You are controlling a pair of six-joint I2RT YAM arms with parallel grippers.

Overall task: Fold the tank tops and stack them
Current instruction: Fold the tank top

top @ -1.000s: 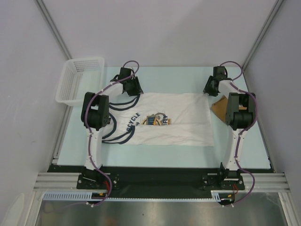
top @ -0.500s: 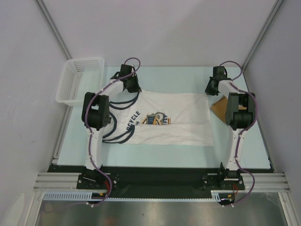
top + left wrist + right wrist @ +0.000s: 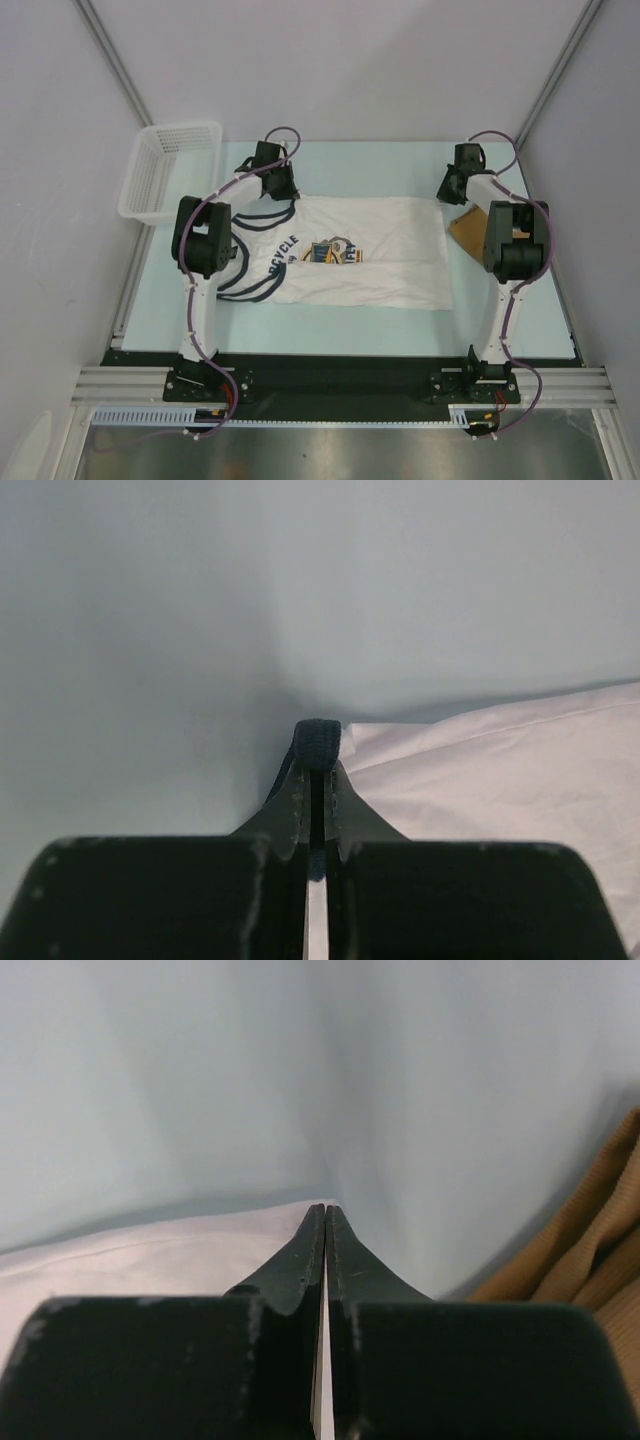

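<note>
The white tank top (image 3: 360, 255), with navy trim and a blue-and-yellow chest print, lies partly folded in the middle of the table, its straps to the left. My left gripper (image 3: 279, 186) sits at its far left corner. In the left wrist view that gripper (image 3: 318, 772) is shut on a navy strap (image 3: 318, 742), with white cloth (image 3: 500, 770) to the right. My right gripper (image 3: 449, 189) is at the far right corner, and in its wrist view it (image 3: 326, 1216) is shut on the white hem (image 3: 150, 1255). The tan-brown tank top (image 3: 464, 231) lies folded beside it, partly under the right arm.
A white lattice basket (image 3: 165, 170) stands at the table's far left corner. The tan cloth (image 3: 600, 1250) lies close to the right of the right fingers. Grey walls rise on both sides and behind.
Both grippers have closed, the left on the navy strap, the right on the hem corner. The right arm's elbow has shifted slightly toward the near edge.
</note>
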